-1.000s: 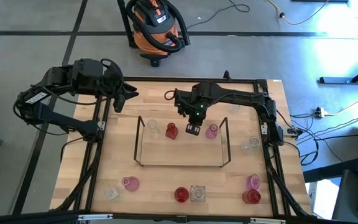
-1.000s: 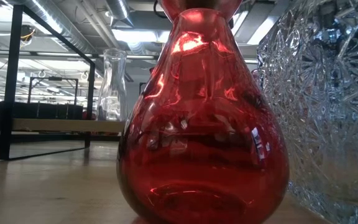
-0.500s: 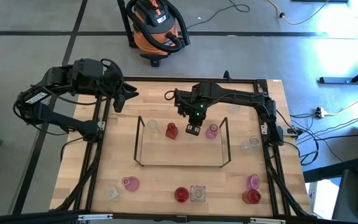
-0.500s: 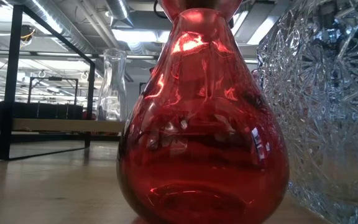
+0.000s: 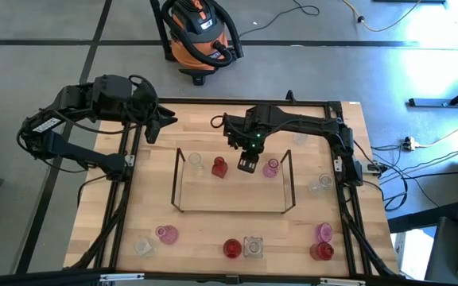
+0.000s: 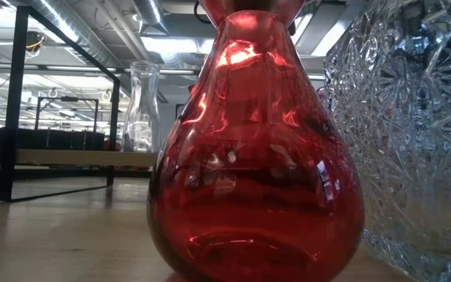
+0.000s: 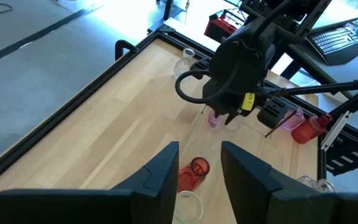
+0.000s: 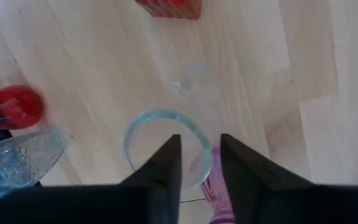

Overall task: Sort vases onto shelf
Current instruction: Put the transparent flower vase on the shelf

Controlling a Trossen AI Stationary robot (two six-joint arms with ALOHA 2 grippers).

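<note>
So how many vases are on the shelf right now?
3 show along the shelf's far side: clear vase, red vase, pink vase. The right claw, between red and pink, may hide another.

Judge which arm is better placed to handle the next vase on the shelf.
Right, probably. The right gripper hangs open over the shelf, between the red vase and the pink vase. The left gripper waits, open, off the shelf at the table's far left edge.

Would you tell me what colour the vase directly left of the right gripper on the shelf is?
Red. The vase beside the right gripper shows best in the high view.
</note>
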